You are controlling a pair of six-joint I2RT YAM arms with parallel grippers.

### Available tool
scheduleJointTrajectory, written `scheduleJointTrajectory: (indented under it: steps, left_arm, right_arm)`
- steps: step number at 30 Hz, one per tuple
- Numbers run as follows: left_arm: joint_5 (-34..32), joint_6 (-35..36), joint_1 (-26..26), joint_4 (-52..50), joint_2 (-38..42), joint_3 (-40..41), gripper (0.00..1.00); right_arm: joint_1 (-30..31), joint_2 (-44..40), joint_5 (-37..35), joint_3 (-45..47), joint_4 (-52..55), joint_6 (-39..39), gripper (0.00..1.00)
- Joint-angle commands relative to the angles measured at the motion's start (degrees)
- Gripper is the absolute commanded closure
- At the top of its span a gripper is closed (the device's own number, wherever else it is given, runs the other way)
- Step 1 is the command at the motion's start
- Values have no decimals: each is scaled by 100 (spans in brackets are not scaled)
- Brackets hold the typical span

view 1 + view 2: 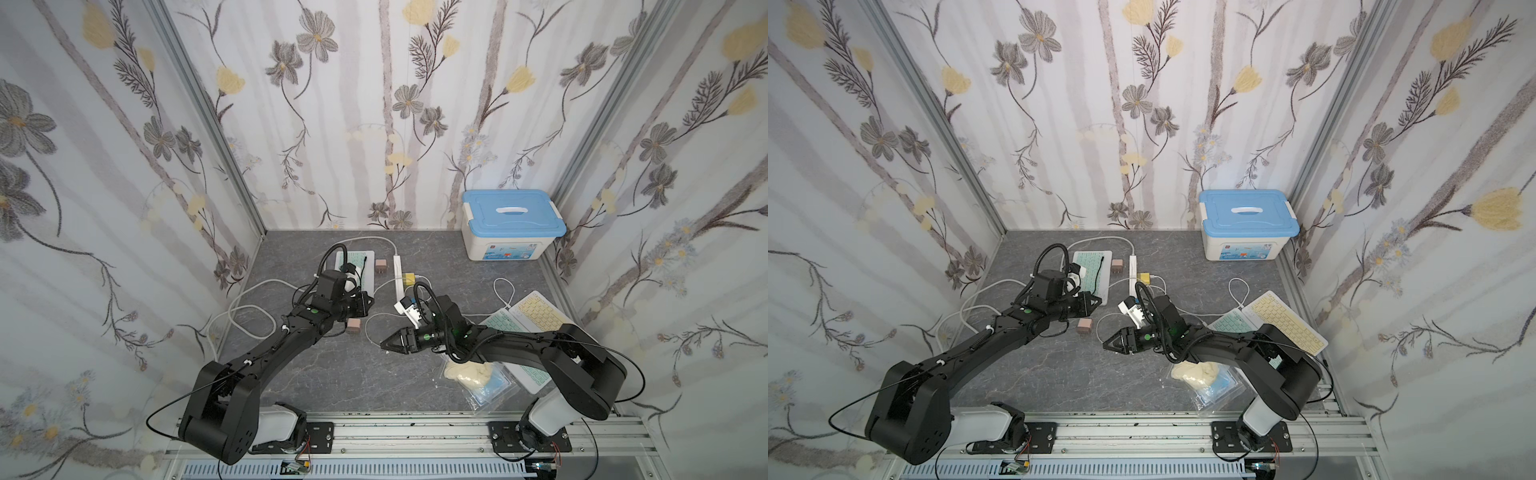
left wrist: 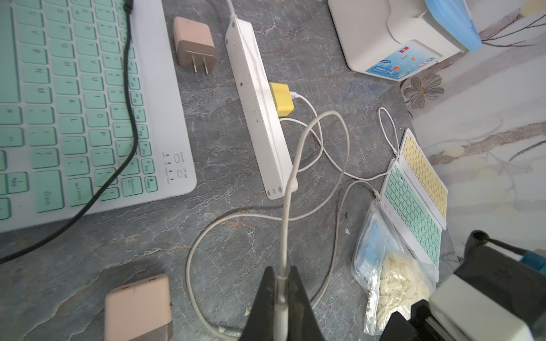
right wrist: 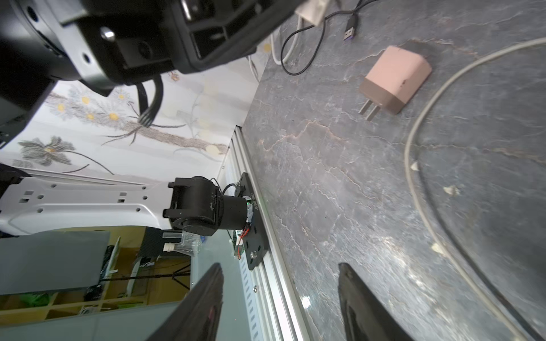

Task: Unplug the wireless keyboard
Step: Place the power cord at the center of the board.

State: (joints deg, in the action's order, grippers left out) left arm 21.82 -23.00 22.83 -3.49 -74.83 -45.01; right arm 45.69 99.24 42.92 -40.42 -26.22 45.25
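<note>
Left claw [image 2: 282, 274] clenched on white cable [image 2: 297, 150], its far end untraceable, right claw [image 3: 280, 277] released above grey marbled tabletop [image 3: 325, 183], white wireless keyboard with mint-green keys [image 2: 74, 97] near white power strip [image 2: 255, 97], partly cut off, "Delete" and "Enter" legible

Matt stone-look desk [image 2: 236, 251], dull white rubbery cable [image 2: 282, 233] in my left gripper [image 2: 280, 270], smooth white plastic power strip [image 2: 254, 97] ahead of it, matt pink plastic charger [image 2: 139, 304] beside it, crinkled clear plastic bag [image 2: 372, 212]
</note>
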Motion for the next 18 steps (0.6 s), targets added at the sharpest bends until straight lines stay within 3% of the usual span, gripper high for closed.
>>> scheduleJointTrajectory:
  steps: [1,4,8,18]
  left_arm:
    - [-214,17,-67,-359,318,-163,100]
    - [-313,146,-152,-827,802,-363,100]
    - [-601,294,-389,-1667,1181,-728,100]
    - [-1054,76,-1498,-2400,1219,-835,100]
  right_arm:
    - [-38,-448,-504,25,797,-607,37]
    - [-87,-1017,-917,126,1214,-830,37]
    - [-606,-1601,-1434,402,1479,-911,35]
    - [-1349,-2441,-2949,894,2499,-1175,31]
